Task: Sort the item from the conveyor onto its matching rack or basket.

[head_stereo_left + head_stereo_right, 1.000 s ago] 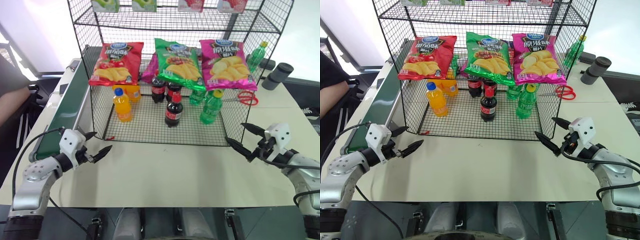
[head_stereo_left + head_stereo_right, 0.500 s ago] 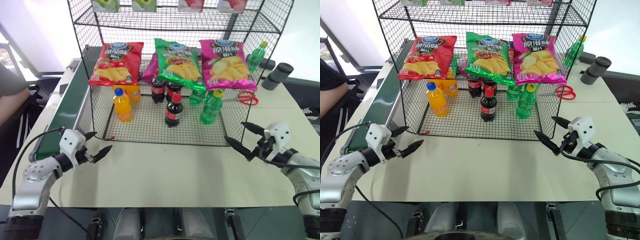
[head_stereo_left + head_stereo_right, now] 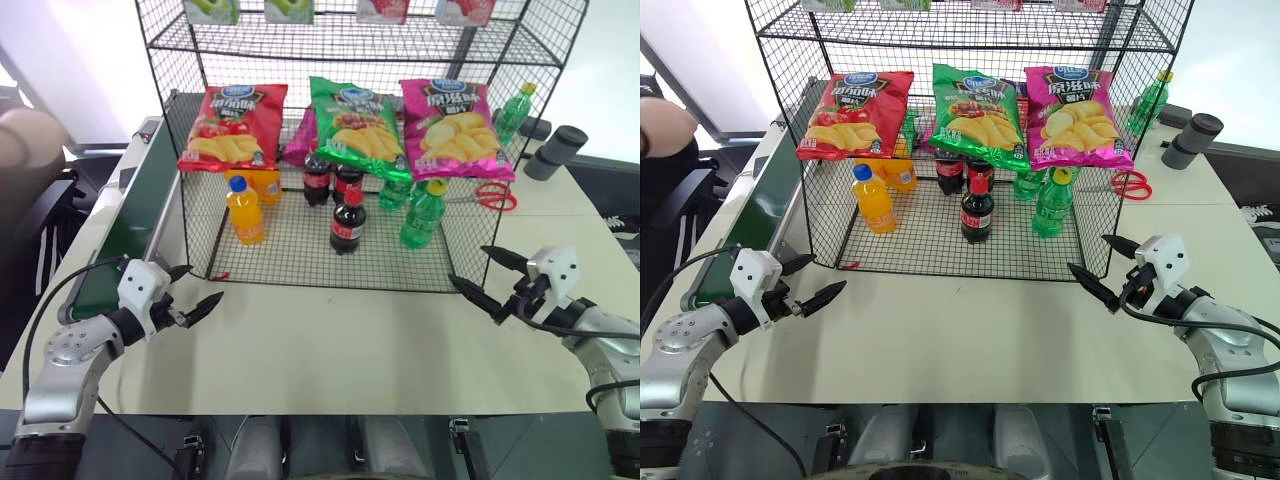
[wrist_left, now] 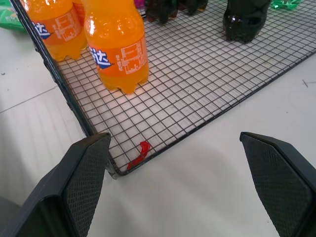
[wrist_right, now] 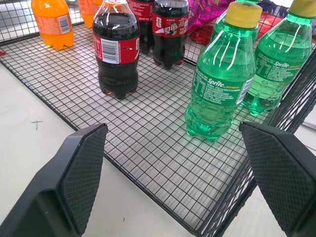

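Worktop (image 3: pixel 330 340): pale surface carrying the rack, the conveyor and both hands.
Rack (image 3: pixel 160 60): tall black wire-grid frame at the far middle of the worktop; three crisp bags, red (image 3: pixel 232 125), green (image 3: pixel 356 122) and pink (image 3: pixel 455 125), hang across its front.
Basket (image 3: pixel 300 262): low-walled black wire-mesh base of the rack, holding most of the bottles; a small red clip (image 4: pixel 138 154) sits at its near left corner.
Conveyor (image 3: pixel 130 225): long dark green belt in a pale frame, running along the rack's left side, just beside the basket.
Person: an arm (image 3: pixel 25 135) shows at the far left, beyond the conveyor.
Cola bottle (image 3: pixel 347 222): stands upright in the basket near its middle, long axis vertical, red cap up, red label facing the robot; two more cola bottles (image 3: pixel 330 180) stand behind it.
Neighbours: orange soda bottle (image 3: pixel 245 211) to its left, green bottle (image 3: pixel 424 215) to its right, all apart from it.
Scissors (image 3: pixel 490 196): red-handled, on the worktop right of the rack, near a dark cylinder (image 3: pixel 555 152).
Left hand (image 3: pixel 195 288): fingers spread wide, holding nothing, above the worktop just before the basket's near left corner.
Right hand (image 3: pixel 485 275): fingers spread wide, holding nothing, just before the basket's near right corner.
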Robot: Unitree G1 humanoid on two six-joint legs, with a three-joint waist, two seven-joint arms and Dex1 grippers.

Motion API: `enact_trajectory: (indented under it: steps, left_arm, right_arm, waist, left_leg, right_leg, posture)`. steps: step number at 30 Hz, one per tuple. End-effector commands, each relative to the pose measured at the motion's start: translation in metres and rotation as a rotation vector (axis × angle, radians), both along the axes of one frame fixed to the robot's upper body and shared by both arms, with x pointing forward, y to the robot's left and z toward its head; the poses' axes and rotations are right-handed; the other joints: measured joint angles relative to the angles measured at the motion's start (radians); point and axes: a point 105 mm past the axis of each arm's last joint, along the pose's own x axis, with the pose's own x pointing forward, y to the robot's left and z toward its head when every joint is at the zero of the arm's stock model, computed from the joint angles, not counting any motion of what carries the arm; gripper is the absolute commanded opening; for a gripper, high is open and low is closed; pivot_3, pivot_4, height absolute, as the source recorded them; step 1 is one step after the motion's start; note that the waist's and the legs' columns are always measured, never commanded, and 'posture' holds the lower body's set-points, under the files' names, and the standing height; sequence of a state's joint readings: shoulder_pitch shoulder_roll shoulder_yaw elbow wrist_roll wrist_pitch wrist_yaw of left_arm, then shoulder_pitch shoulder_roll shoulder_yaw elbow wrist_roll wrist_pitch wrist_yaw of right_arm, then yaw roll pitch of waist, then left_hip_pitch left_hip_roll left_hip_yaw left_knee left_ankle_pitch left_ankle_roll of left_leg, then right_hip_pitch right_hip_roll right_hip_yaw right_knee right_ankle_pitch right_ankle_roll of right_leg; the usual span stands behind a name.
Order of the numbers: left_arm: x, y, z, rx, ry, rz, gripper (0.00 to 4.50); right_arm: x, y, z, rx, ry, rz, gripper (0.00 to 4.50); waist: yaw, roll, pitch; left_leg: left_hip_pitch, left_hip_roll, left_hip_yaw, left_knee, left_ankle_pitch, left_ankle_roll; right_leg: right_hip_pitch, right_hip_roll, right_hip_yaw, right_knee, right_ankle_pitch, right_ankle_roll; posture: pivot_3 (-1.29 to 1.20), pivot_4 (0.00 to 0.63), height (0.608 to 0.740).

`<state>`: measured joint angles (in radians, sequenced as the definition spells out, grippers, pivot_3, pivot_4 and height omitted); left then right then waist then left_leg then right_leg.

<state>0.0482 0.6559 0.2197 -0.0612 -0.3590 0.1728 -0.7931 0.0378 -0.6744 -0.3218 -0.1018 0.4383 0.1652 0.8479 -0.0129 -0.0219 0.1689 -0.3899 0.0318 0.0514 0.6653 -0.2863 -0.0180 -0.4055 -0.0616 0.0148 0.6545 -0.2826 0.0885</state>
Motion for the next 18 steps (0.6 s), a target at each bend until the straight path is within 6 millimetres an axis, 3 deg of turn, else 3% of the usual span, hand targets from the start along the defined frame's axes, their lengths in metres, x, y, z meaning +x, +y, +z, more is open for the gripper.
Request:
enact_trajectory:
  steps: [1, 18]
  left_arm:
    - [-0.0012, 0.0053, 0.0120, 0.013, -0.038, 0.016, 4.50]
    - [-0.0043, 0.0047, 0.0125, 0.011, -0.036, 0.021, 4.50]
  right_arm:
    - [-0.0004, 0.0019, 0.0075, 0.000, -0.039, 0.005, 4.45]
    - [0.0008, 0.0029, 0.0070, -0.011, -0.031, 0.013, 4.45]
  waist:
    - [0.000, 0.000, 0.000]
    - [0.000, 0.000, 0.000]
  left_leg:
    - [0.000, 0.000, 0.000, 0.000, 0.000, 0.000]
    - [0.000, 0.000, 0.000, -0.001, 0.000, 0.000]
  right_leg:
    - [0.000, 0.000, 0.000, 0.000, 0.000, -0.001]
    - [0.000, -0.001, 0.000, -0.001, -0.001, -0.001]
  posture:
    - [0.00, 0.150, 0.740]
    - [0.00, 0.150, 0.740]
